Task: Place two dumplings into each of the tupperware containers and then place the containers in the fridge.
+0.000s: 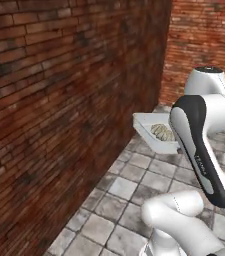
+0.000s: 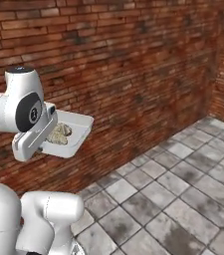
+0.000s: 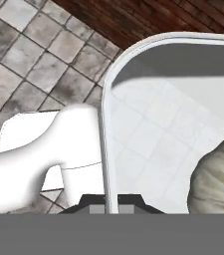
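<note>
Brick wall (image 1: pixel 59 100) beside held tupperware container (image 2: pixel 78 130)

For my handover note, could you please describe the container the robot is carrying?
Beside the red brick wall, above the grey tiled floor, the tool holds a shallow pale plastic tray with rounded corners by its rim. It alone contains crinkled tan dumplings.

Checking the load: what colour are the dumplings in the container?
Pale tan-beige, crinkled dumplings in the whitish container; clearest in the right base view.
</note>
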